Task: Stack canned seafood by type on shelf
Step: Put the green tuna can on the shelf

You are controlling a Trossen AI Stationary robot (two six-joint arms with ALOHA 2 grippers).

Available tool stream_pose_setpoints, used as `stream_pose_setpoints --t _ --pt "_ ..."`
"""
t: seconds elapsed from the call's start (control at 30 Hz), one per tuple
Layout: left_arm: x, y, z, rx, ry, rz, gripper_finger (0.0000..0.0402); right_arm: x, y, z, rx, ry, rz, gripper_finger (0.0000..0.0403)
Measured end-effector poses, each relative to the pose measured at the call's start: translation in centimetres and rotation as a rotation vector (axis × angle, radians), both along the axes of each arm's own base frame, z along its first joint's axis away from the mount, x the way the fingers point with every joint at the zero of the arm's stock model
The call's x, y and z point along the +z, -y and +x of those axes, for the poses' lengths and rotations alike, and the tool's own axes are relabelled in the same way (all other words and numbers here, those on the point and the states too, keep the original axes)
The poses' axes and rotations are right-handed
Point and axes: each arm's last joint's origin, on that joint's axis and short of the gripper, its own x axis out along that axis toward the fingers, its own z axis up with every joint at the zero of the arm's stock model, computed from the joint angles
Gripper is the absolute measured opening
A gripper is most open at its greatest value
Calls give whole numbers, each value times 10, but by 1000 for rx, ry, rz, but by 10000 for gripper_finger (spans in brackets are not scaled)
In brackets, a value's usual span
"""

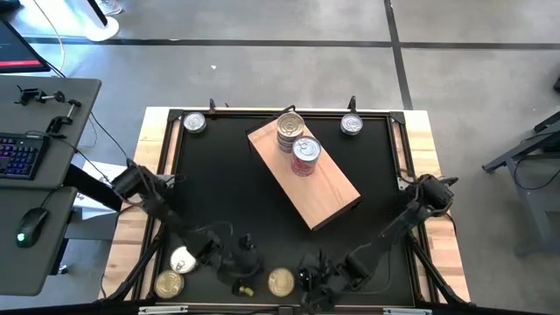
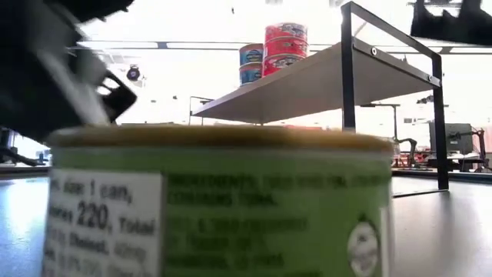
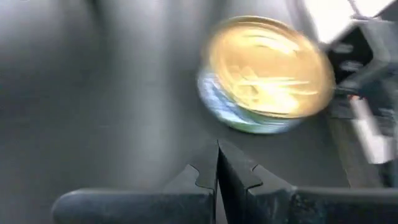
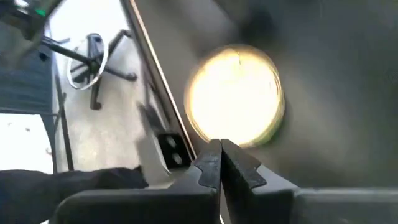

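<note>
Both arms low at bottom of high view; left gripper (image 3: 217,163) and right gripper (image 4: 220,163) closed, empty; gold-lidded can (image 1: 281,281) between them, likely rigid, smooth-sided, moderately heavy; best grasped across its rim.

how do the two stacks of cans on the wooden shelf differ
The silver-topped stack has blue side labels in the low view; the red stack has red ones. The silver-topped stack stands nearer the shelf's far end, the red stack just beside it toward the shelf's middle. In the low view the red stack reaches higher than the blue. Both stand upright.
</note>
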Motion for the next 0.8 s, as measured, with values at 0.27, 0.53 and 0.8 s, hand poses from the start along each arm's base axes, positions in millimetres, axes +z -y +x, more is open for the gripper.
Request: stream_pose_setpoints --t 0.27,0.53,0.8 --pt "-24 21 -1 -7 52 -45 0 -51 -6 -6 -2 -89 79 0" --pt "-27 28 20 -69 42 -55 0 -74 1 6 7 -145 98 0" --pt "-30 18 36 -69 30 -55 0 -77 5 13 10 -146 127 0"
